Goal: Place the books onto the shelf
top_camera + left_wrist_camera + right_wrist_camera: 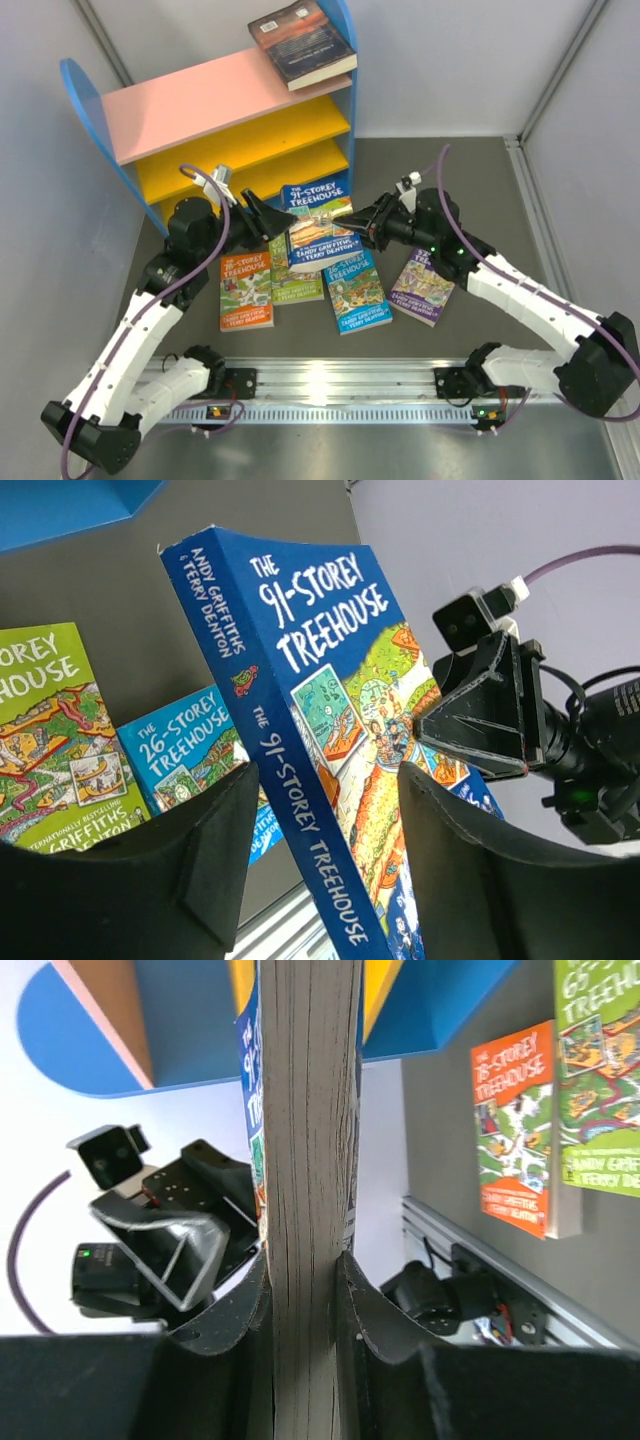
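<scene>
A blue "91-Storey Treehouse" book (pixel 316 215) is up in the air, nearly flat with its cover up, in front of the shelf (pixel 190 100), held between both arms. My right gripper (pixel 358 232) is shut on its page edge (pixel 305 1110), with one finger on each cover. The left gripper (pixel 328 780) straddles the spine (pixel 300 810) with its jaws apart; a gap shows beside the left finger. On the pink top board a dark book (pixel 302 42) lies flat. Orange (pixel 246 290), green (pixel 296 272), blue (pixel 357 290) and purple (pixel 422 285) books lie on the table.
The two yellow boards (pixel 250 135) of the shelf hold nothing I can see. A metal rail (pixel 340 380) with both arm bases runs along the near edge. Grey walls close in the left, back and right sides.
</scene>
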Controlling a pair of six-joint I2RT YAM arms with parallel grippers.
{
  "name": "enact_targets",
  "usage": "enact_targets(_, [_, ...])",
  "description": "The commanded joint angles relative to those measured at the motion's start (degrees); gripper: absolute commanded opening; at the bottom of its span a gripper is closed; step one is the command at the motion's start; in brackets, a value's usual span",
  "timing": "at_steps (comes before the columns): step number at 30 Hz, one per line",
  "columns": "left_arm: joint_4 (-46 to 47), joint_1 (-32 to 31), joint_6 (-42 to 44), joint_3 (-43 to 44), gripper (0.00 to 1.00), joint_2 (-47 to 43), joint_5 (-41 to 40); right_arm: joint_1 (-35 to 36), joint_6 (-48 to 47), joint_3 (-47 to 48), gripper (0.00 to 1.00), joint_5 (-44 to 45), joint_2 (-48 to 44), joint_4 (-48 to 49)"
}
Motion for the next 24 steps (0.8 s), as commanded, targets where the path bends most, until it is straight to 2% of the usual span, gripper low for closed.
enact_targets(1, [4.3,-1.0,-3.6,-0.4,0.58,-0.2,5.5,1.2,7.5,0.3,0.00,-2.8,1.0,18.6])
enact_targets(3, [3.6,-1.0,-3.7,0.6,0.56,-0.2,5.6,1.5,9.3,-1.2,0.00,-3.5,1.5,24.2])
enact_targets(6, [1.3,-1.0,-3.4,2.6,0.60,0.5,4.8,1.8,12.5,-3.2,0.00,-4.2,2.3,30.5])
enact_targets(9, [0.5,-1.0,-4.6,3.5,0.68,1.3,3.5,1.3,16.0,-4.3,0.00,-5.5,2.6,35.6])
enact_targets(11, [0.1,-1.0,-5.9,3.5,0.80,1.3,2.4,0.9,18.7,-3.9,0.00,-7.6,3.4,37.3])
enact_targets(15, [-2.9,-1.0,-6.7,5.3,0.83,0.3,0.1,0.7,22.3,-2.7,0.00,-9.3,4.0,40.4])
enact_targets(23, [-8.6,-1.7,-8.4,9.6,0.76,2.3,-1.0,-0.7,29.0,-0.9,0.00,-12.6,5.0,47.2])
enact_targets(24, [-8.5,-1.8,-8.8,9.9,0.67,2.3,-1.7,-0.9,28.9,-0.7,0.00,-13.2,5.1,46.7])
